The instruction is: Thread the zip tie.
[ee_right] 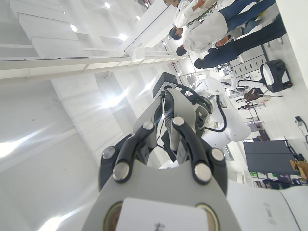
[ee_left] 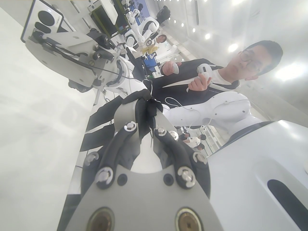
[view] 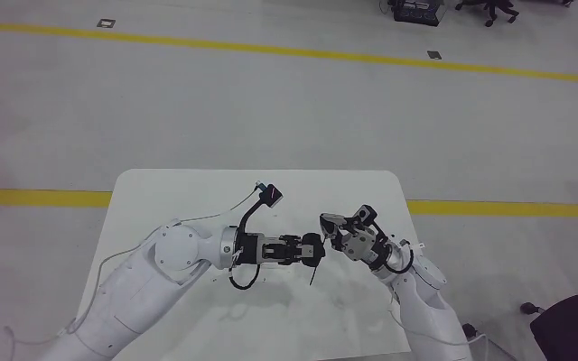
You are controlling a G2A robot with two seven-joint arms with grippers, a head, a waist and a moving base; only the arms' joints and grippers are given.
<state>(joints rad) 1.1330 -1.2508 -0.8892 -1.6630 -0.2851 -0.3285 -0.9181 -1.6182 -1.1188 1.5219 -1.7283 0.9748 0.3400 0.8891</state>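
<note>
My left gripper [view: 313, 246] hovers over the middle of the white table [view: 181, 194], shut on the black zip tie [view: 314, 271], whose thin tail hangs down toward the tabletop. In the left wrist view the zip tie [ee_left: 147, 111] is bunched between the fingertips and its tail runs back toward the palm. My right gripper [view: 329, 225] is just beyond, almost touching the left one, with its fingers [ee_right: 179, 111] drawn close together. A thin dark line runs through the narrow gap between them, and I cannot tell whether it is the tie.
The two arms meet tip to tip above the table's centre. The right arm's wrist and camera [ee_left: 43, 22] stand close in front of the left gripper. Bare tabletop lies on all sides, with the table's front edge [view: 271, 171] farther off.
</note>
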